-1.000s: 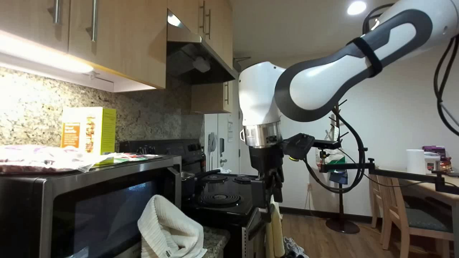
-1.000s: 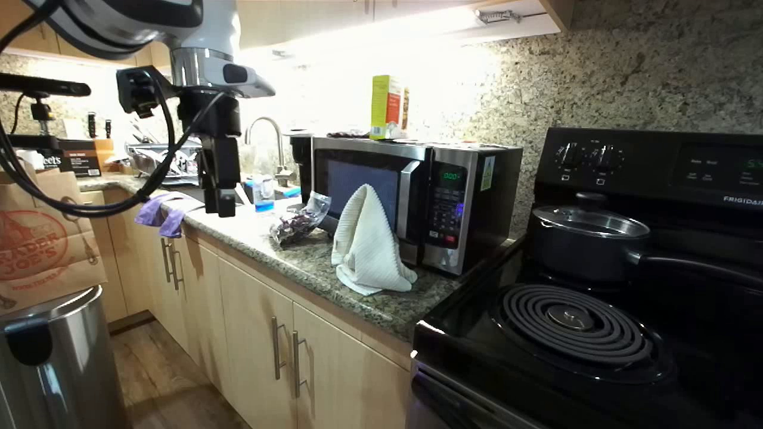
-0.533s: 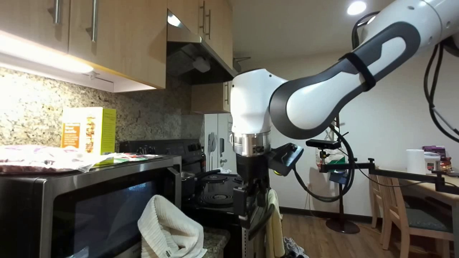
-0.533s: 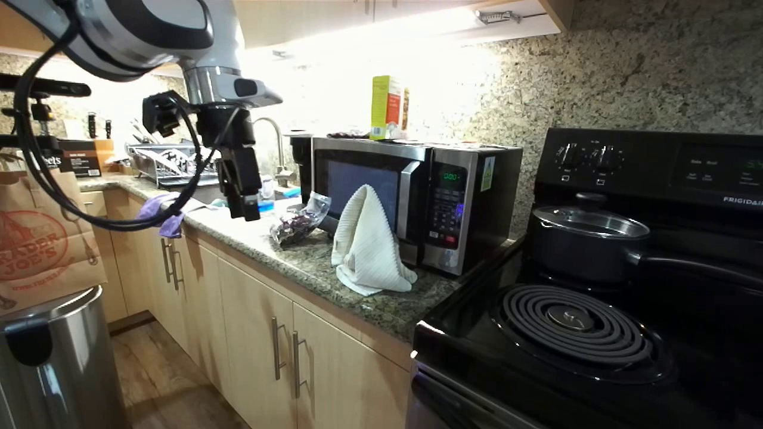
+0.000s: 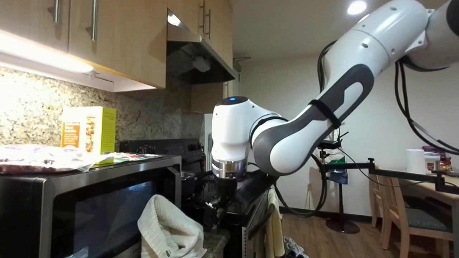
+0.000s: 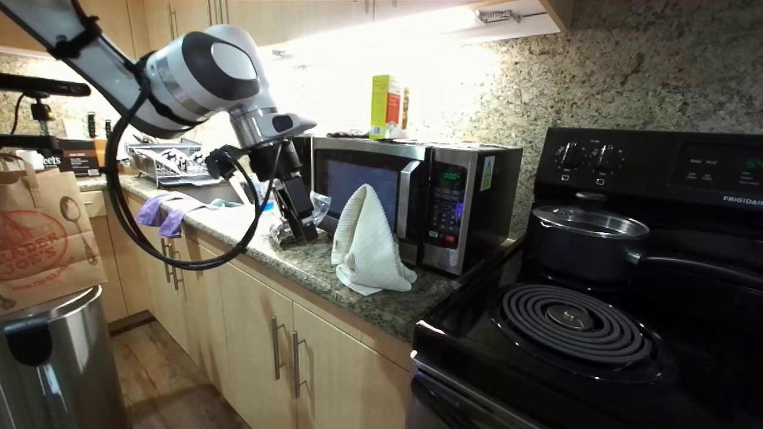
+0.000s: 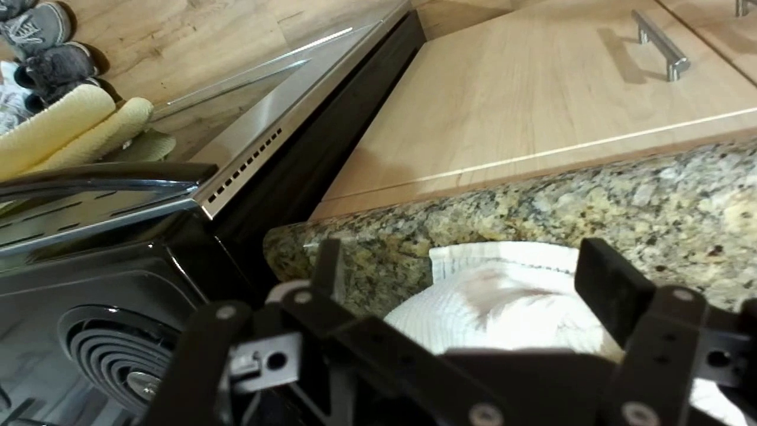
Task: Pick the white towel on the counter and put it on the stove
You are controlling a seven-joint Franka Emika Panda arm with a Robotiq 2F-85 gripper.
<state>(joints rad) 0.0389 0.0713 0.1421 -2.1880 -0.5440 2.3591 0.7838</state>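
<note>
The white ribbed towel [image 6: 371,244] stands bunched in a peak on the granite counter [image 6: 390,311], in front of the microwave. It also shows in an exterior view [image 5: 170,229] and, from above, in the wrist view [image 7: 508,296]. My gripper [image 7: 468,269] is open, its fingers wide apart with nothing held; the towel shows between and beyond them. In an exterior view the gripper [image 6: 305,233] hangs tilted just to the left of the towel, apart from it. The black stove [image 6: 471,342] with a coil burner [image 6: 572,322] adjoins the counter; it also shows in the wrist view [image 7: 112,272].
The microwave [image 6: 357,173] stands behind the towel. A lidded pot [image 6: 581,256] sits on the rear of the stove. A foil bag [image 6: 280,232] lies on the counter behind the gripper. A yellow towel [image 5: 274,225] hangs at the oven front. Purple gloves [image 6: 161,217] drape over the counter edge.
The arm has moved down and towards the towel, and the gripper has tilted. In the exterior views it is now much closer to the towel. The towel has not moved.
</note>
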